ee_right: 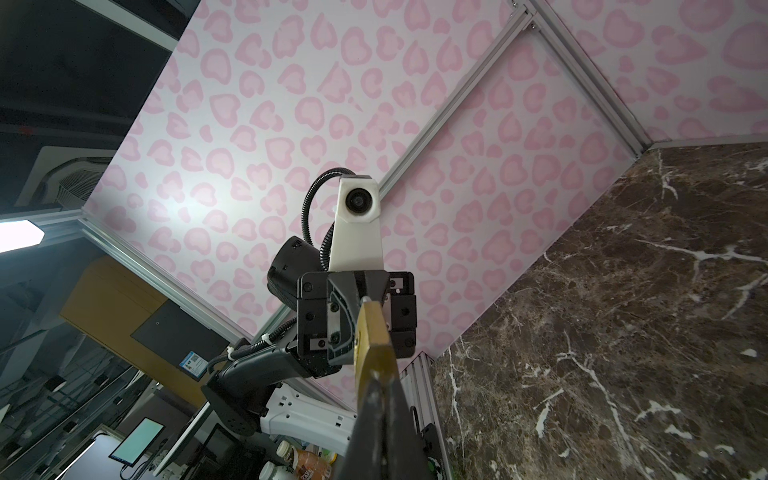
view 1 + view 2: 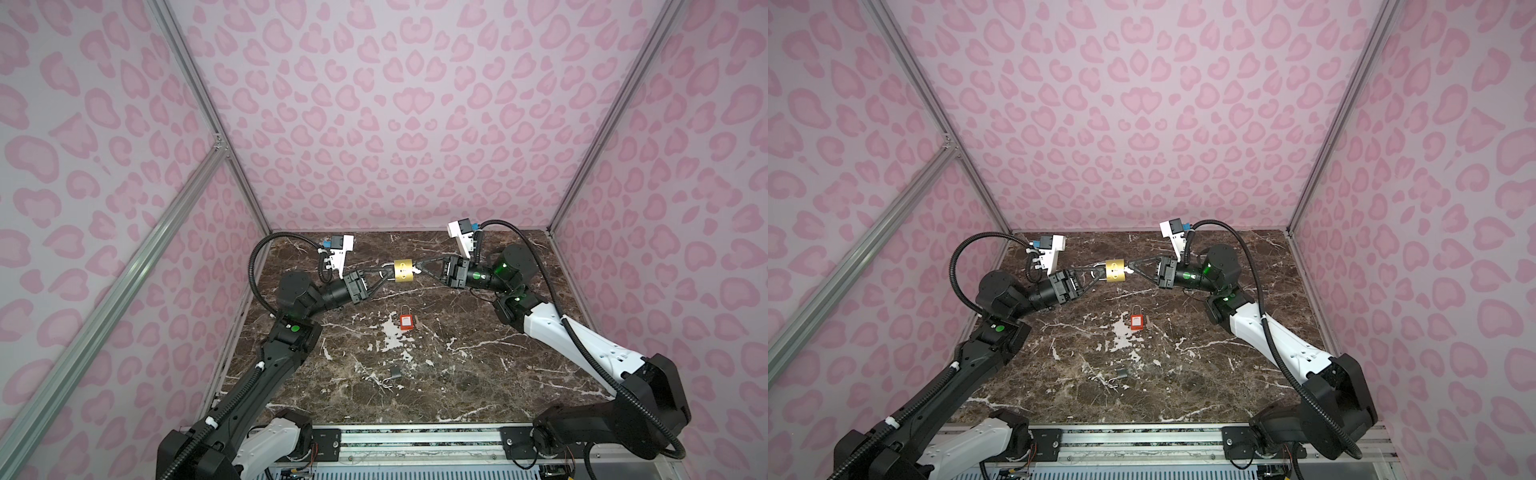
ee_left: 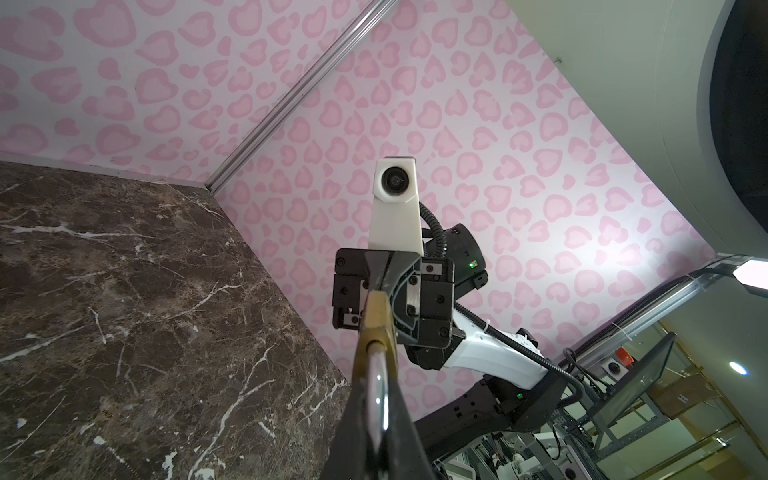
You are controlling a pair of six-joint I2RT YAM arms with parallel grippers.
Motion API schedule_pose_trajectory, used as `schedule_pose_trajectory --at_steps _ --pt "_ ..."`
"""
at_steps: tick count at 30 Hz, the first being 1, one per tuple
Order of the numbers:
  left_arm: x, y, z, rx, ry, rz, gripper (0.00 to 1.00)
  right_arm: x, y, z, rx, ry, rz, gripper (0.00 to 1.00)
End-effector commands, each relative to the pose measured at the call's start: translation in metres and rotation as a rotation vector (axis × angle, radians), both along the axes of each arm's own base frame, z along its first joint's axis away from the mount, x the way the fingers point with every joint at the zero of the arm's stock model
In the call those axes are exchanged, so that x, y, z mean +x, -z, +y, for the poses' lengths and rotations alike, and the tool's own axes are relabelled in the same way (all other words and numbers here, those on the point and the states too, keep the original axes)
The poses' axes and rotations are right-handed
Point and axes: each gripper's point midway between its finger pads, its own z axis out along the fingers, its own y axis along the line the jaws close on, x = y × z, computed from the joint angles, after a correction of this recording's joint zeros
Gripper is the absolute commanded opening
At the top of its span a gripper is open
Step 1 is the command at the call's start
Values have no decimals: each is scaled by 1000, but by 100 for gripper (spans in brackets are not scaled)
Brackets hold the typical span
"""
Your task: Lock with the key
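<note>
Aluminium rail (image 2: 415,440) is seen along the near edge, with both arm bases mounted on it. Brass padlock (image 2: 404,270) is held in the air over the far middle of the marble table (image 2: 478,365), between the two grippers. Its long axis is laid left-right, roughly level: shackle (image 2: 387,269) pointed left, keyway end pointed right.

Left gripper (image 2: 385,273) is clamped on the shackle. In the left wrist view the chrome loop is seen pinched between the fingers. Right gripper (image 2: 420,268) is pressed together on a small silver key (image 2: 417,271) seated at the padlock's right end. The blade cannot be seen.

Markings are stamped on the brass face but are not legible. Red padlock (image 2: 405,321) is laid flat near table centre, shackle pointed far. A white label is carried on it, text too small to be read. Small dark padlock (image 2: 394,373) is laid nearer, silver shackle toward near-left.
</note>
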Motion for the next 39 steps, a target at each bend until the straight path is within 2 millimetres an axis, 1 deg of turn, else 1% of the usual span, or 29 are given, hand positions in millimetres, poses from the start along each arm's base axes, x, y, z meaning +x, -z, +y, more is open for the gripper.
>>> schedule_pose_trajectory --at_steps 1,11,17,26,31,35,39 --pt "-4 -12 1 -20 0 -61 4 2 -2 -3 9 18 -15 0" --pt "-3 -13 1 -24 4 -48 4 2 -1 -11 12 51 -63 0" --pt "2 -12 0 -41 7 -4 4 -1 -8 -17 55 67 -125 0" --pt "1 -14 0 -28 1 -21 4 12 6 -23 42 93 -75 0" --pt "2 -10 1 -17 -9 -33 4 20 12 -25 42 101 -41 0" --pt "-1 -15 2 1 -18 -55 4 24 16 -26 38 107 -26 0" --pt "2 -4 0 58 -21 -35 4 28 22 -29 34 127 -14 0"
